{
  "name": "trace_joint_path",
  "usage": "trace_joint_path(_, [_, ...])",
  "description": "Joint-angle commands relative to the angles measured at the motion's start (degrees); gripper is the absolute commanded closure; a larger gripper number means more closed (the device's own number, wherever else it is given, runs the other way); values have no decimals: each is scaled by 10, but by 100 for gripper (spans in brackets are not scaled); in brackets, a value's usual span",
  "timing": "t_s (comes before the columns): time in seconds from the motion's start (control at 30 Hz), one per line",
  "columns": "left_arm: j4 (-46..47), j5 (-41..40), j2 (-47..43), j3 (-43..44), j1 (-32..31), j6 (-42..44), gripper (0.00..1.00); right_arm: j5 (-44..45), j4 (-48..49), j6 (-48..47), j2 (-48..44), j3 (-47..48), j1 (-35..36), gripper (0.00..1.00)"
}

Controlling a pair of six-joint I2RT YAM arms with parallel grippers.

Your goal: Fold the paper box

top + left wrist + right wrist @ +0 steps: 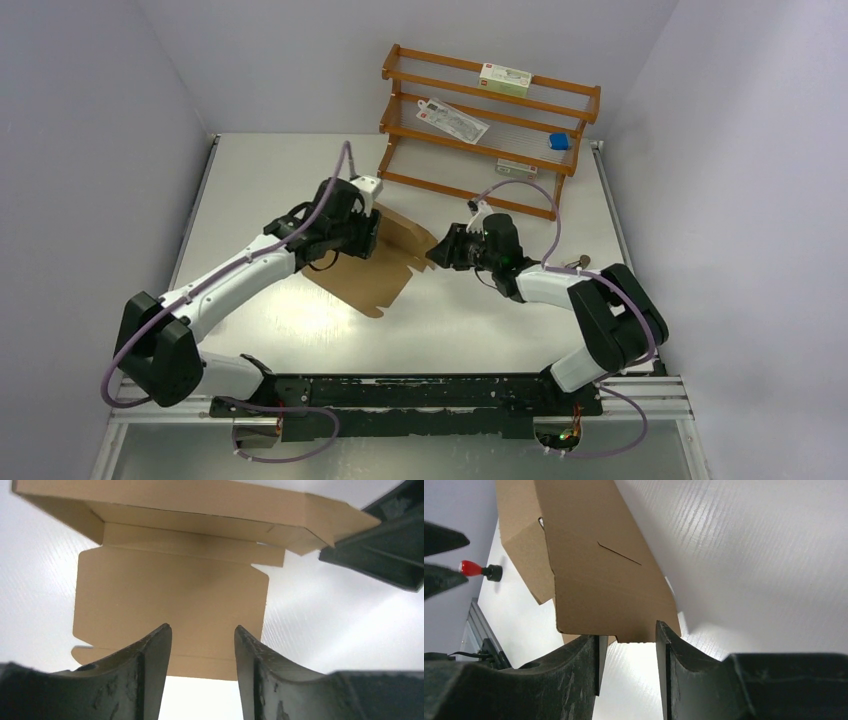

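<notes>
from above, the paper box [392, 265] sits half-raised between my hands, left gripper [368, 238] and right gripper [436, 252] flanking opposite sides, i judge to steady the fold; left wrist: jaws partly apart, holding nothing, flap just ahead; right wrist: jaws likewise half open, box edge at their tips.

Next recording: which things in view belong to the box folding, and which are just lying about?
Job in hand: paper box; left gripper; right gripper.
Lying about: wooden rack; white and green carton; flat packet; small blue item.
</notes>
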Motion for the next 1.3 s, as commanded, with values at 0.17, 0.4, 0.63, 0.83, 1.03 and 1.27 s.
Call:
trace_joint_path(0.17, [-34,-121,66,52,-135,104,40,-7,42,-11,11,-7,4,64])
trace_joint_path(0.4, [-20,-245,146,82,-224,160,38,-19,10,8,-10,-4,3,76])
trace_joint_path(0.63, [-11,-324,221,107,-267,209,35,-45,-14,18,-17,4,1,85])
trace_joint_path(0.83, [-19,-356,257,122,-278,256,32,-53,-16,18,-12,5,0,87])
trace_joint_path(1.03, [4,-321,270,112,-279,262,31,-68,-10,24,-3,6,-1,87])
trace_joint_path(1.27, [34,-268,193,56,-261,223,31,-69,-14,22,-8,3,-10,87])
